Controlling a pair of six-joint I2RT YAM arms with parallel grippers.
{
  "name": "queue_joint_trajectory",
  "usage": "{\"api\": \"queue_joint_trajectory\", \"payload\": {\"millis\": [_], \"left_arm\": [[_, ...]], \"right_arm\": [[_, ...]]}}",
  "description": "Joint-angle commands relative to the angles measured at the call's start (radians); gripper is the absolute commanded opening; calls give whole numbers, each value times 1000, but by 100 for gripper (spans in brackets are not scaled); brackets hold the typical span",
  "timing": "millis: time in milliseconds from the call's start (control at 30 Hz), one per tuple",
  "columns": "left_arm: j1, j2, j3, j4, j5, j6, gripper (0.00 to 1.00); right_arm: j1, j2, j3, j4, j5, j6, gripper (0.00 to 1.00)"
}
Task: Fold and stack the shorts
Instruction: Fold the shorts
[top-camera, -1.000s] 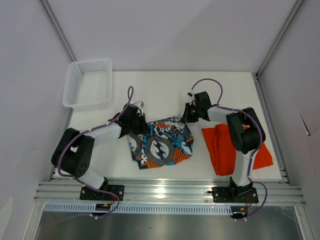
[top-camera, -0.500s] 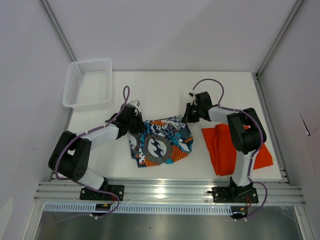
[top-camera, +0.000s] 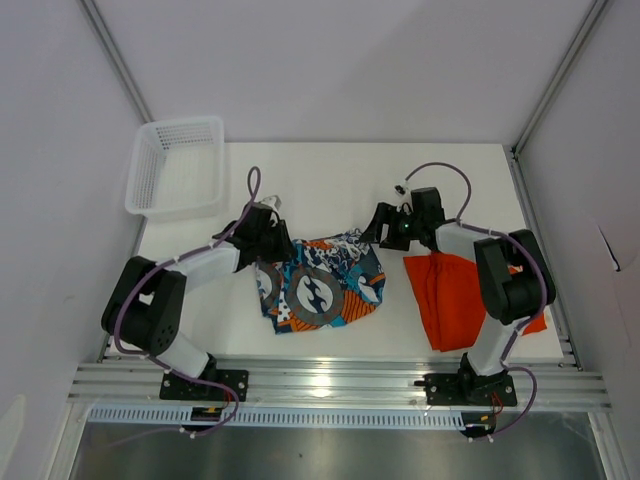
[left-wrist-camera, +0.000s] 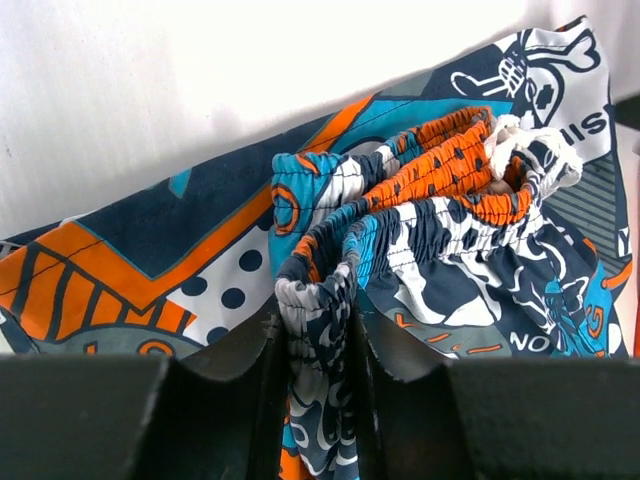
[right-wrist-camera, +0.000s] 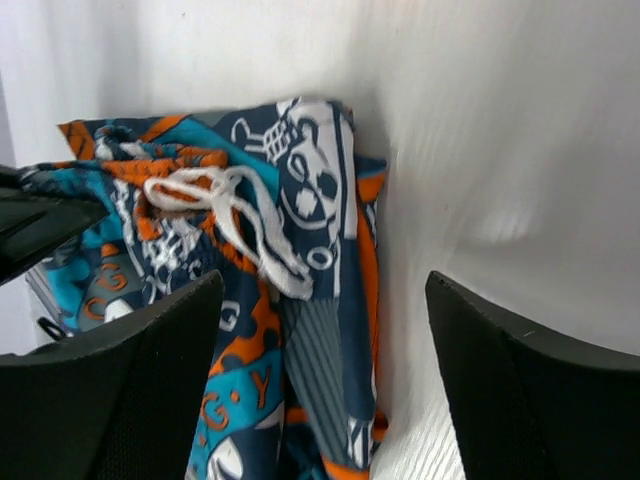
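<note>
Left fingers (left-wrist-camera: 262, 420) clamped on patterned shorts (left-wrist-camera: 430, 250); right fingers (right-wrist-camera: 110, 400) spread wide; both arms angled inward.

The top camera hangs above and behind the arm bases (top-camera: 200, 385) and looks down and forward. It is far enough off to take in the whole table (top-camera: 330, 170), the basket (top-camera: 185, 170), the patterned shorts (top-camera: 320, 285) and the orange shorts (top-camera: 455, 300). The left wrist camera sits just behind the left fingers (left-wrist-camera: 262, 400) and looks along them, very near, with the gathered waistband (left-wrist-camera: 420, 180) just beyond their tips. The right wrist camera looks out between the right fingers (right-wrist-camera: 110, 390), spread to its lower corners, onto cloth and bare table ahead. All three views share the waistband and its white cord (left-wrist-camera: 535, 150).
</note>
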Motion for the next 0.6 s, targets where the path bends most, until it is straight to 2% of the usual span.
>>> {"api": "queue_joint_trajectory", "payload": {"millis": [0,67,200,300,333,400,433,567], "left_arm": [[9,19,43,7,3,6,29],[9,28,49,1,0,7,28],[10,49,69,-31,-31,-5,28],[15,71,75,-42,-30,-13,27],[15,74,78,-45,-31,-13,27],[16,77,78,-46,-28,-13,26],[18,80,83,-48,-31,-11,26],[24,97,92,-75,-42,-19,25]], "right_arm": [[-8,-146,-66,58,-44,40,83],[-5,-214,-105,41,-36,40,76],[14,-407,-178,-17,-65,38,70],[43,-479,-235,-28,-107,44,61],[52,-514,-273,-17,-162,69,54],[66,-533,-309,10,-222,95,48],[87,-538,-338,36,-268,118,40],[159,-496,-411,127,-297,173,27]]}}
